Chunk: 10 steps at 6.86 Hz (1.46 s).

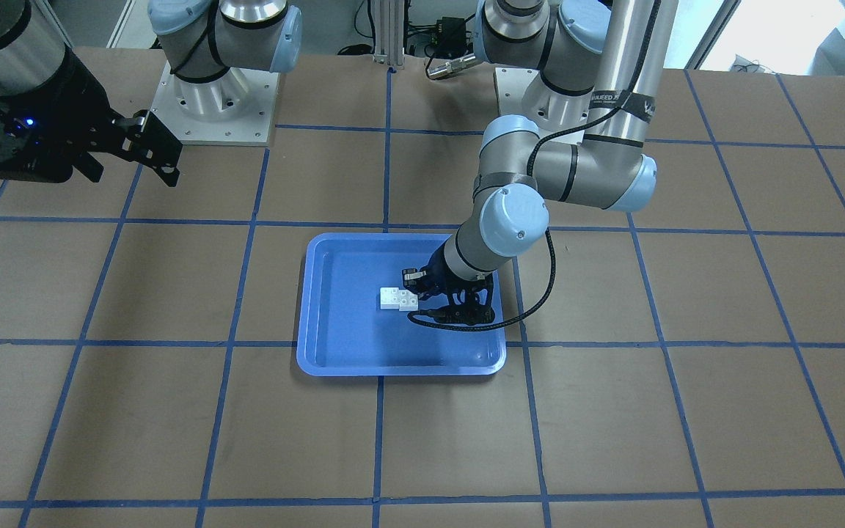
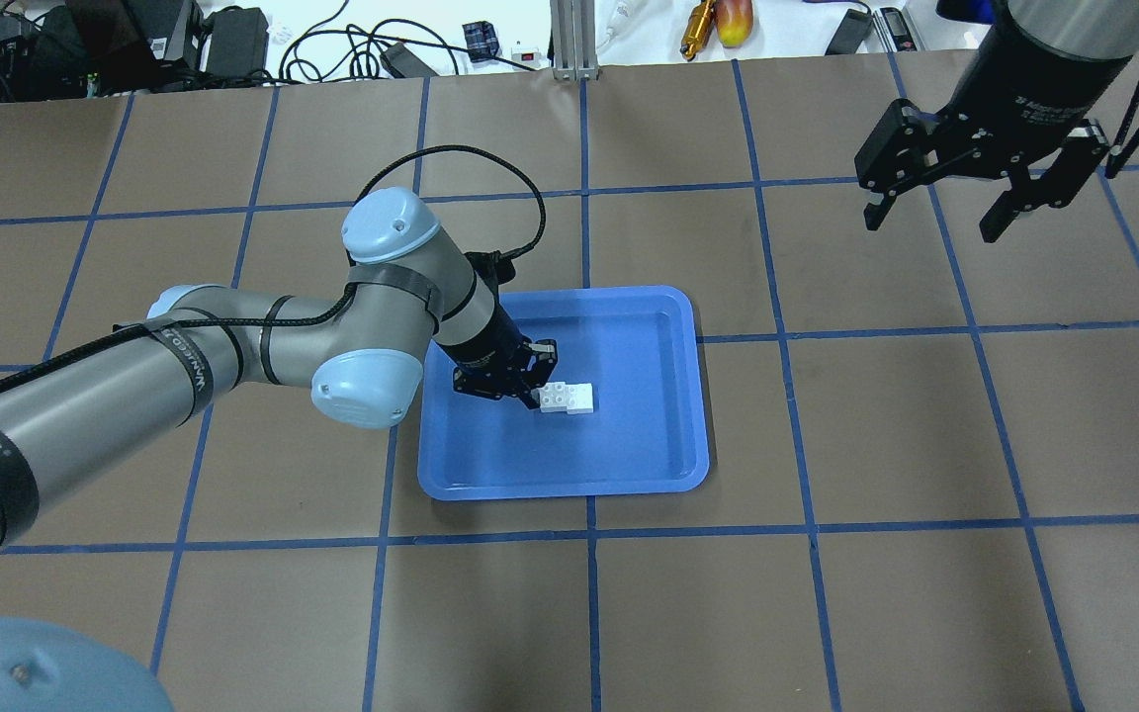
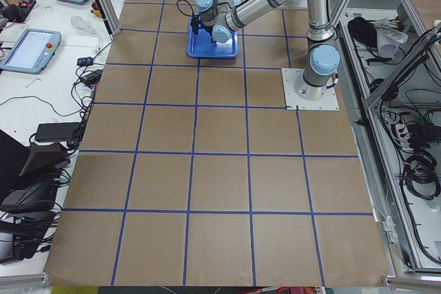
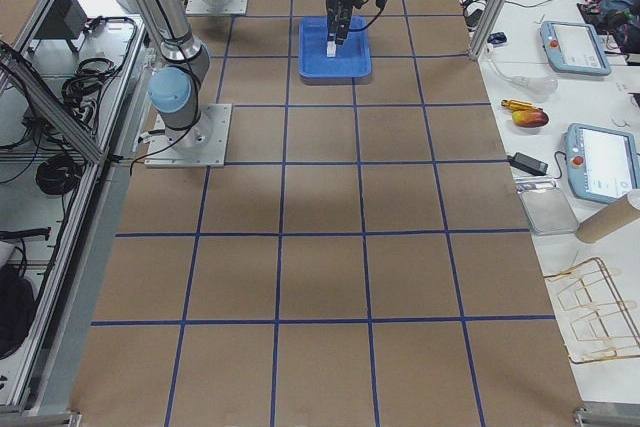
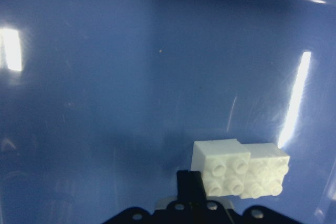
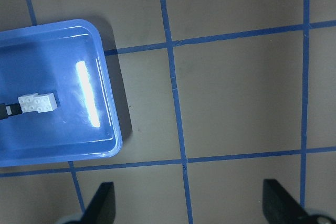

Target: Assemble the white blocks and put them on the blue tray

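Note:
The two white blocks (image 2: 567, 398) lie side by side and touching on the floor of the blue tray (image 2: 649, 475), studs up. They also show in the front view (image 1: 398, 299), the left wrist view (image 5: 240, 169) and the right wrist view (image 6: 37, 103). My left gripper (image 2: 536, 373) is low inside the tray right beside them, jaws shut. One fingertip (image 5: 189, 184) touches the side of the nearer block, and nothing clasps the blocks. My right gripper (image 2: 930, 208) is open and empty, high above the table, far from the tray.
The brown table (image 2: 925, 445) carries a grid of blue tape lines. The left arm's elbow (image 2: 372, 376) hangs over the tray's left rim. Cables and tools (image 2: 708, 25) lie beyond the table's far edge.

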Each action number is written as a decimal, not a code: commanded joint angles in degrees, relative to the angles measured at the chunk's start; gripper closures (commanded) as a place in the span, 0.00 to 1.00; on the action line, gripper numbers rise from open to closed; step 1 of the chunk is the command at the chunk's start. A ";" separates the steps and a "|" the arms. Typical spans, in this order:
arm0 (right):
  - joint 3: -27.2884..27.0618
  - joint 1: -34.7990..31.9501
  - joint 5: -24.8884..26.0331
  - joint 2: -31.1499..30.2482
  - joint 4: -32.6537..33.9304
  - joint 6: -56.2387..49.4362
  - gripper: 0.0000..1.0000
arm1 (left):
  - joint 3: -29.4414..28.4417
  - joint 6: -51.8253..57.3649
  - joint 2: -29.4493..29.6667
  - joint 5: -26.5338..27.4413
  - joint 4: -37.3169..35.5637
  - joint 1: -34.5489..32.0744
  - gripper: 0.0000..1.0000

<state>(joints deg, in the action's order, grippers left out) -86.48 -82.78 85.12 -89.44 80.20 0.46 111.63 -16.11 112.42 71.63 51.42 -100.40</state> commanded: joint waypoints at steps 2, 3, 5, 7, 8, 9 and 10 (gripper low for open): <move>0.43 -0.10 -0.05 -1.96 -1.45 6.65 0.00 | -0.01 -0.23 -0.01 0.00 -0.09 -0.41 1.00; 0.43 -0.44 0.04 -2.22 -1.45 7.44 0.00 | -0.09 -0.23 -0.10 0.18 -0.09 -1.20 1.00; -0.18 -3.06 4.42 -2.58 -0.66 10.26 0.00 | -0.18 0.47 -0.36 0.27 -0.09 -1.99 1.00; -0.45 -4.40 4.96 -2.49 -0.57 10.00 0.00 | -0.27 0.99 -0.88 0.44 -0.09 -2.00 1.00; -0.71 -4.32 6.44 -2.40 -0.57 9.47 0.00 | -0.36 1.17 -1.93 0.79 0.00 -1.56 1.00; -0.71 -4.31 6.46 -2.84 -0.57 10.34 0.00 | -0.45 1.26 -3.08 2.10 0.17 -1.21 1.00; -0.71 -4.40 6.11 -2.84 -0.65 11.22 0.00 | -0.62 2.13 -4.65 5.33 1.05 -1.03 1.00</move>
<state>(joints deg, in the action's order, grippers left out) -87.15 -87.11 91.31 -92.16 79.61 10.80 111.18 -14.70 109.44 74.09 51.74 -101.71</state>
